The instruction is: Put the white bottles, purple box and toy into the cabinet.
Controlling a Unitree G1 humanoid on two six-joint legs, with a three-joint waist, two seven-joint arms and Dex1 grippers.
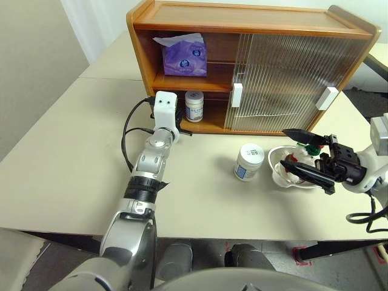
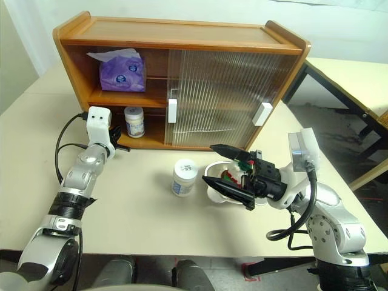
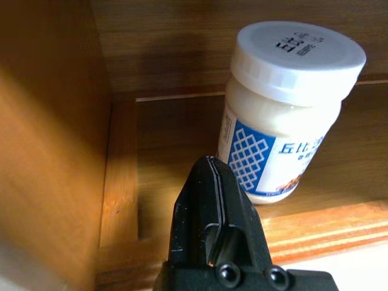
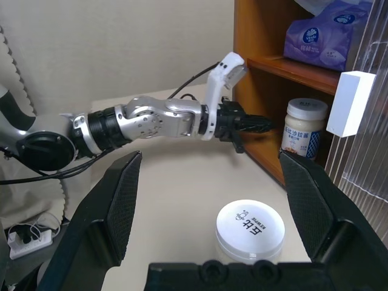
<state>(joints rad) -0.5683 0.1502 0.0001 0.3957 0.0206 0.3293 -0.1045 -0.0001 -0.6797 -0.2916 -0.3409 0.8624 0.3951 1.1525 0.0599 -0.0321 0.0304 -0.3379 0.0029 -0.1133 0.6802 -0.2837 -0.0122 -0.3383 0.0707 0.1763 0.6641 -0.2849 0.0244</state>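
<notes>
I see one white bottle (image 1: 194, 105) standing on the cabinet (image 1: 254, 24) floor, the purple box (image 1: 183, 56) on the shelf at its 12 o'clock. My left hand (image 4: 257, 125) is clenched empty just beside it. The second bottle (image 1: 249, 161) stands on the tabletop (image 1: 73, 151), the toy (image 1: 301, 163) in a bowl (image 2: 213, 189) at its 3 o'clock. My right hand (image 1: 303, 153) is spread wide, empty.

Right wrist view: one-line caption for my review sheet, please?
Open right claw above a white bottle on the table; shut left claw beside the second bottle inside the cabinet.
</notes>
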